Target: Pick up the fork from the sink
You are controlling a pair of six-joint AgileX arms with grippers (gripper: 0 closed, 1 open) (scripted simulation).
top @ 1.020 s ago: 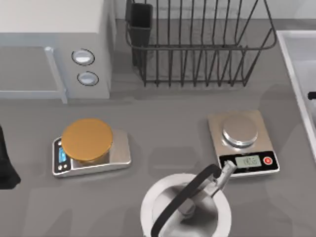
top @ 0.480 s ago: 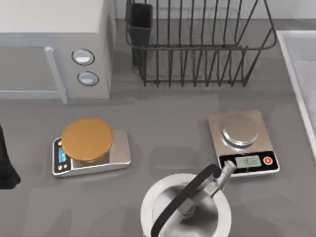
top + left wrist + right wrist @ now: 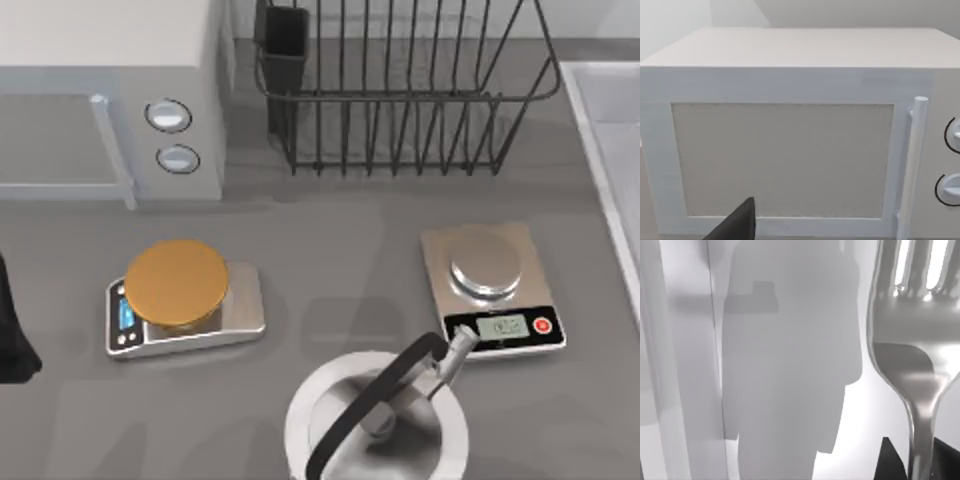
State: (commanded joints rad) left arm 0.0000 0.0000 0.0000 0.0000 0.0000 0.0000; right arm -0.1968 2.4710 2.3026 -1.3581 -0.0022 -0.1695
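The fork [image 3: 912, 335] hangs close before the right wrist camera, shiny silver, tines pointing away from the gripper. Its thin neck runs down between the two black fingers [image 3: 890, 462] of my right gripper [image 3: 918, 465], which is shut on it. Behind it lies the pale floor of the sink [image 3: 685, 365], carrying a broad grey shadow. In the top view the sink's light rim [image 3: 590, 130] runs along the right edge. My left arm [image 3: 12, 335] stays parked at the table's left edge, facing the microwave.
A white microwave [image 3: 110, 90] stands at the back left and a black wire dish rack [image 3: 400, 90] at the back middle. A scale with an orange plate [image 3: 180, 295], a steel scale [image 3: 492, 285] and a round steel pot [image 3: 375, 425] with a black handle occupy the counter.
A dark piece of the right arm showed at the top view's right edge over the sink one second ago; it has since left that view. Everything else is unchanged.
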